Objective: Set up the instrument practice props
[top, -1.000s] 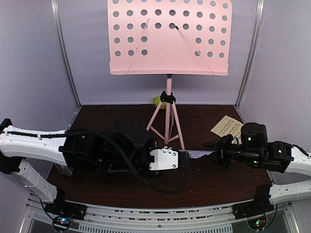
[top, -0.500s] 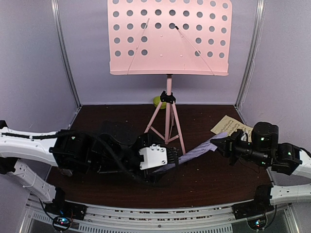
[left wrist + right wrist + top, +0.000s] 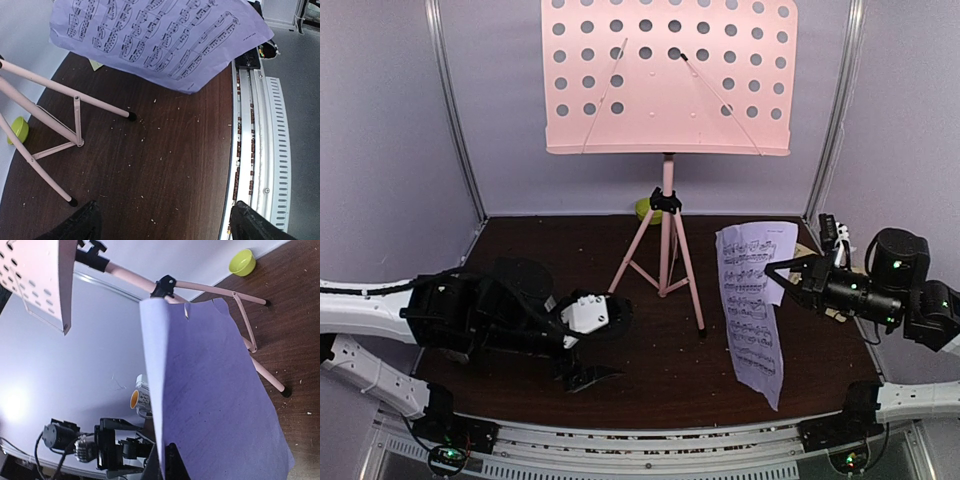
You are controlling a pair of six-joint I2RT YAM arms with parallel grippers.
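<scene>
Page of lavender sheet music (image 3: 750, 310) hangs pinched between right fingers (image 3: 171, 465), well apart from wide-spread left fingers (image 3: 75, 227).

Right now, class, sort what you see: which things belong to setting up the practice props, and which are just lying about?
Belongs to the job: pink music stand; lavender sheet-music page, held by the right gripper.
Just lying about: lime-green bowl; white mug.
</scene>
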